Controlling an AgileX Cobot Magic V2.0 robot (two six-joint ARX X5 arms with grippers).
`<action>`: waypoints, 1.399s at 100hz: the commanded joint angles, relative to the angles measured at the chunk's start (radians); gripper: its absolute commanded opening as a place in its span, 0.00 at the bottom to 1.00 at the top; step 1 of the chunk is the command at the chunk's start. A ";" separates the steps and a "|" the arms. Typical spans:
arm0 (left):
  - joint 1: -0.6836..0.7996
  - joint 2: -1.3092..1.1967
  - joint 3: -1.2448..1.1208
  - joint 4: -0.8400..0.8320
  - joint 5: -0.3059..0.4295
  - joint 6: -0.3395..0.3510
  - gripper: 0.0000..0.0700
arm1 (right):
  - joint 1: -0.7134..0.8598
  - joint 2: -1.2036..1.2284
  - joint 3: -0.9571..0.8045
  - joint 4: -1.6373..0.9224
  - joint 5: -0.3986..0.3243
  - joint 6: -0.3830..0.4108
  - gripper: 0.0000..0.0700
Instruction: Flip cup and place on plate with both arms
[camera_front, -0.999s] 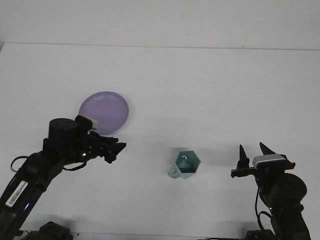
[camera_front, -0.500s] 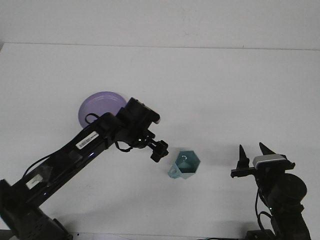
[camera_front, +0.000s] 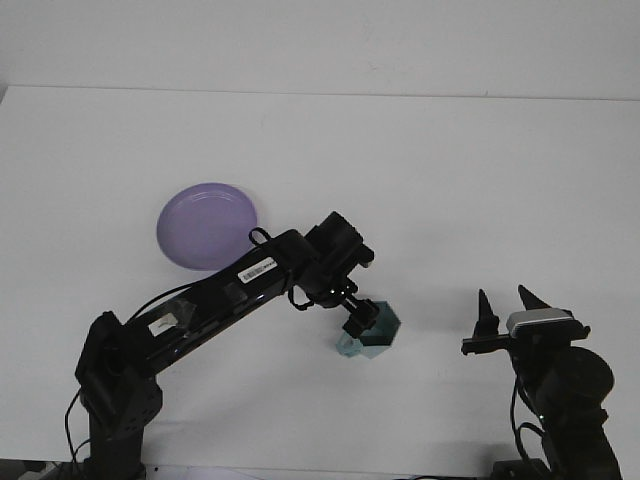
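Front view of a white table (camera_front: 420, 170). A teal cup (camera_front: 374, 331) with faceted sides sits slightly below and right of the table's centre. The left gripper (camera_front: 359, 319) is at the cup's 10 o'clock edge, its dark tip overlapping the rim; whether its fingers are spread, closed, or gripping the cup cannot be told, since the wrist hides them. The left arm (camera_front: 225, 291) stretches from its base at the lower left diagonally toward the cup.

A purple plate (camera_front: 207, 226) lies flat at about 10 o'clock from the cup, well apart from it, with the arm passing just beside its lower right rim.

The right gripper (camera_front: 506, 309) stands at 3 o'clock from the cup, apart from it, with its two pointed fingers (camera_front: 483, 311) upright and separated by a clear gap, holding nothing. The right arm (camera_front: 565, 395) sits below it at the lower right corner.
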 joint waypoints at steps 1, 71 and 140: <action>-0.014 0.042 0.020 0.003 -0.006 0.012 0.73 | -0.002 0.002 0.007 0.010 0.000 0.013 0.62; 0.043 0.026 0.053 -0.049 -0.035 0.017 0.02 | -0.002 0.003 0.007 0.002 0.001 0.008 0.62; 0.629 -0.167 0.062 -0.166 -0.211 0.127 0.02 | -0.002 0.003 0.007 0.002 0.000 0.010 0.62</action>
